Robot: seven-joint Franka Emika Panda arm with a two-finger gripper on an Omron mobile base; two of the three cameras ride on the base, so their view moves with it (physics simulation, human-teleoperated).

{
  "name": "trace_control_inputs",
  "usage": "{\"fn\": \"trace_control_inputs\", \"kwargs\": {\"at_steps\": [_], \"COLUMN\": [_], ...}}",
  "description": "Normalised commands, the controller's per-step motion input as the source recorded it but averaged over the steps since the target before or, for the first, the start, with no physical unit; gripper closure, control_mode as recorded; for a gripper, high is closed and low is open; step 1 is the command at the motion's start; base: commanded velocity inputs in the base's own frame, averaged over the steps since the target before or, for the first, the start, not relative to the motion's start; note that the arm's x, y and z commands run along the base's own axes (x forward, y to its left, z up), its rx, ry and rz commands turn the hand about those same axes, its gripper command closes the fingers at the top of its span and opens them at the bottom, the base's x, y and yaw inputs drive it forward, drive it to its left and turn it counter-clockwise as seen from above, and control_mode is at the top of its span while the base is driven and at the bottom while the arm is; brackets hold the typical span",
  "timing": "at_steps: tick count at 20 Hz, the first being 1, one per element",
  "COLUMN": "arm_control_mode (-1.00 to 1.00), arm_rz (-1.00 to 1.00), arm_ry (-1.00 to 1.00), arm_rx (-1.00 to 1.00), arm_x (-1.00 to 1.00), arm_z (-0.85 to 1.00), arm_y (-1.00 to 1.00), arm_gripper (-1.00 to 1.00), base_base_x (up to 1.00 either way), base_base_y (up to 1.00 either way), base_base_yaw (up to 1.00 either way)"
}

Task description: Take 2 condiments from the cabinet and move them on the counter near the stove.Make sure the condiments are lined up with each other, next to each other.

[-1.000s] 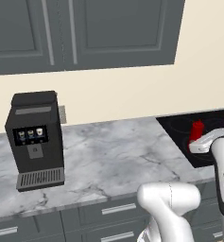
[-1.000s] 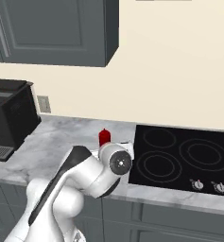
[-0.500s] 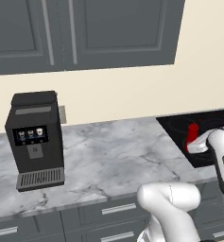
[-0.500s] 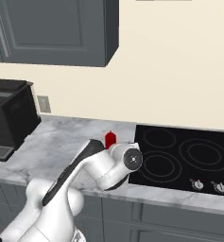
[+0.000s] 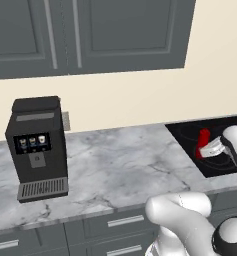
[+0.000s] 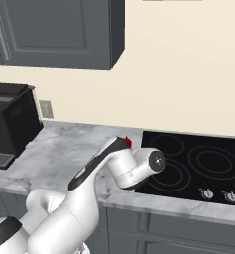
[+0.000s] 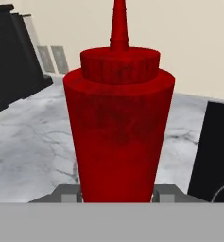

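Note:
A red squeeze-bottle condiment (image 7: 118,127) with a pointed nozzle stands upright in my gripper (image 7: 118,193), whose jaws are shut on its lower body. From the left base view the condiment (image 5: 204,140) and the gripper (image 5: 210,148) are at the left edge of the black stove (image 5: 187,134). From the right base view the arm hides most of the condiment and a red tip (image 6: 128,142) shows beside the stove (image 6: 198,158). Marble counter (image 7: 28,137) lies under and behind the bottle. The dark grey cabinet (image 5: 90,35) hangs above with its doors closed.
A black coffee machine (image 5: 37,142) stands on the counter (image 5: 115,165) at the left, with wall outlets (image 7: 52,59) behind it. Silver knobs (image 6: 218,194) line the stove's front edge. My white arm (image 6: 114,163) reaches over the counter's front edge.
The arm has carried the held condiment a little to the right in the right base view, closer to the stove's edge. The grip has stayed shut.

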Motion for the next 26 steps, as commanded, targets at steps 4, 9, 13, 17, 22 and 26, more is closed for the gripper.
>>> {"fn": "trace_control_inputs", "kwargs": {"at_steps": [4,9,13,17,22,26], "arm_control_mode": [-1.0,-1.0,-1.0,-1.0,-1.0,-1.0], "arm_rz": [0.09,0.03,0.0,0.0,0.0,0.0], "arm_ry": [0.02,0.05,0.0,-0.01,0.0,0.0], "arm_rx": [0.0,0.0,0.0,0.0,0.0,0.0], "arm_x": [0.16,0.0,0.0,0.0,0.0,0.04], "arm_z": [-0.29,-0.27,-0.27,-0.27,-0.22,-0.32], "arm_y": [-0.02,0.0,0.03,0.1,0.09,0.11], "arm_gripper": [1.0,1.0,1.0,1.0,1.0,1.0], "base_base_x": [0.0,0.0,0.0,0.0,0.0,0.0], "base_base_y": [0.0,0.0,0.0,0.0,0.0,0.0], "base_base_yaw": [0.0,0.0,0.0,0.0,0.0,0.0]}}
